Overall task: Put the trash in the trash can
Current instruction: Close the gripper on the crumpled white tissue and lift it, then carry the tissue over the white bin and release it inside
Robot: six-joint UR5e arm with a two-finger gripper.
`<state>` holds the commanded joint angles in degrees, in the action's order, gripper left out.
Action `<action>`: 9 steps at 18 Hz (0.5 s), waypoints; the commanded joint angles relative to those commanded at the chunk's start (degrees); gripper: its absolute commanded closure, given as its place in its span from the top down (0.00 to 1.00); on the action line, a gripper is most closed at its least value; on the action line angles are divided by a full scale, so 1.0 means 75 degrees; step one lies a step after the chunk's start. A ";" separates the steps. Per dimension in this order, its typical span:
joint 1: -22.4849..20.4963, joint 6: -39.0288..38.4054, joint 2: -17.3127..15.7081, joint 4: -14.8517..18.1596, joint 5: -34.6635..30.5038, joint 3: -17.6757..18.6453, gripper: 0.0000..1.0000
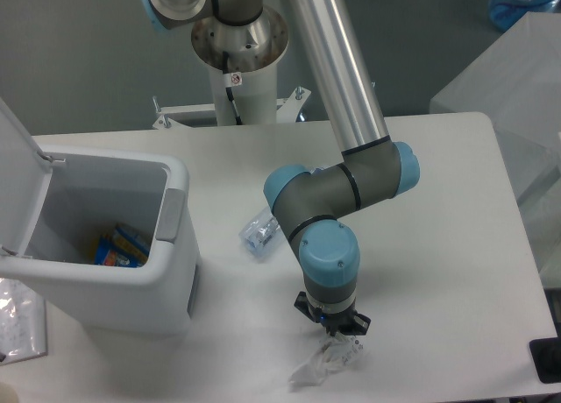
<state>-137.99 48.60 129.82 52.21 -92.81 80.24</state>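
Two pieces of trash are lying on the white table (438,210): a crumpled white wrapper (323,368) near the front edge, and a clear plastic package with blue parts (261,229) sitting further back, between the arm's elbow and the trash can (166,272). The gripper (335,331) is pointing straight down with its tip touching the top of the wrapper, and its fingers are appearing drawn close together on a raised fold of that wrapper; whether the fold is truly pinched cannot be confirmed from this angle. The wrapper is judged to be very light, soft and easily deformed, so a pinch on a bunched ridge near its middle is looking preferable to an edge, which could slip out or tear. The clear package is judged light, somewhat stiffer and slick, best taken across its narrow width. The trash can is standing at the left with its lid (17,158) hinged open, and some colourful item (118,245) is resting inside. Fingertips are being masked by the wrist housing, the wrapper's print is too small to read, the package's far end is being hidden behind the arm, and the can's lid is being cut off by the left edge.
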 joint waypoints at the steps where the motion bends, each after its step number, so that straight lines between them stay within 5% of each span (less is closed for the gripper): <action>1: 0.0012 -0.0012 -0.0105 0.0000 0.0000 0.0012 0.01; 5: -0.0070 -0.0199 -0.0772 0.0023 0.0070 0.0035 0.02; 9: -0.0292 -0.0339 -0.1428 0.0094 0.1379 0.0094 0.02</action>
<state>-140.18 46.06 119.11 52.91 -82.47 80.95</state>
